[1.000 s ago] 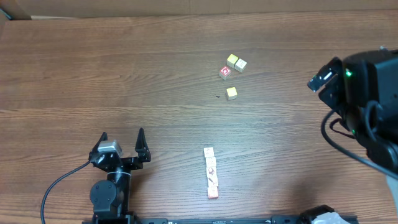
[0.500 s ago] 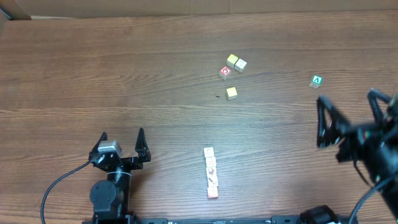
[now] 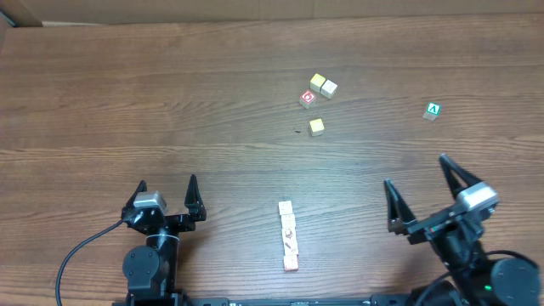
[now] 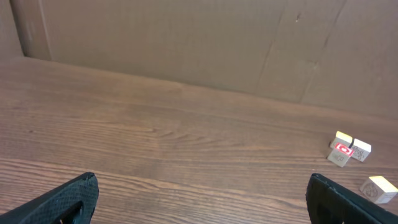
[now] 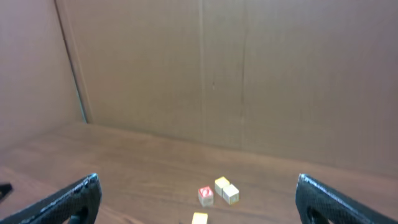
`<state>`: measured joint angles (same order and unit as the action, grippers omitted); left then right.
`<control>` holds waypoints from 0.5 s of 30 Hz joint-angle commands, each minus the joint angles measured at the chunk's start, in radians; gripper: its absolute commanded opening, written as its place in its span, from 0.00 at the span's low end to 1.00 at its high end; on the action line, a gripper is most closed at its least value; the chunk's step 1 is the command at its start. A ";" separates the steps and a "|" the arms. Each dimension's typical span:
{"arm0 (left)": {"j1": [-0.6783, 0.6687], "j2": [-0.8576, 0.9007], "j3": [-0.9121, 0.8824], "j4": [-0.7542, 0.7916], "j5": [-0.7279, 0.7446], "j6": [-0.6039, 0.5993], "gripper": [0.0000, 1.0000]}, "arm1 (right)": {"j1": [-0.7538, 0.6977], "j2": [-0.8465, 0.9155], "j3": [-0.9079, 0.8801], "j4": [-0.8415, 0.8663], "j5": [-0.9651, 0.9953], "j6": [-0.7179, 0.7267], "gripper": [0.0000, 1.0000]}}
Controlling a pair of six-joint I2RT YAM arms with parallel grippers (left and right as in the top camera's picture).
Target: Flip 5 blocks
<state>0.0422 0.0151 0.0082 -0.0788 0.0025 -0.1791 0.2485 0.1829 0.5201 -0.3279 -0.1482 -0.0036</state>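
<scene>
The wooden table (image 3: 127, 102) takes up nearly everything, with a cardboard wall (image 5: 249, 74) standing along its far edge. At the near left is the left gripper (image 3: 167, 181), its two dark fingers spread wide with nothing between them. The right gripper (image 3: 416, 170) is at the near right, also spread wide and empty.

Between the two arms, close to the front edge, the blocks (image 3: 289, 235) lie in a short line running front to back. They touch end to end and are pale with small reddish marks, but they are too small for a sure count.

Well beyond them sits a loose group. A yellow-topped cube and a white-topped cube touch each other, a red-marked cube (image 3: 307, 99) sits just beside them, and a lone yellow cube (image 3: 316, 127) lies a little nearer. A green cube (image 3: 433, 110) with a white letter lies off to the right, apart from the rest.
</scene>
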 commanded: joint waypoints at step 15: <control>0.007 -0.011 -0.003 0.001 -0.010 0.022 1.00 | -0.189 -0.180 -0.422 0.192 -0.093 -0.005 1.00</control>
<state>0.0422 0.0151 0.0082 -0.0780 0.0029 -0.1795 0.0841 0.0154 0.1383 -0.1459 -0.2325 -0.0036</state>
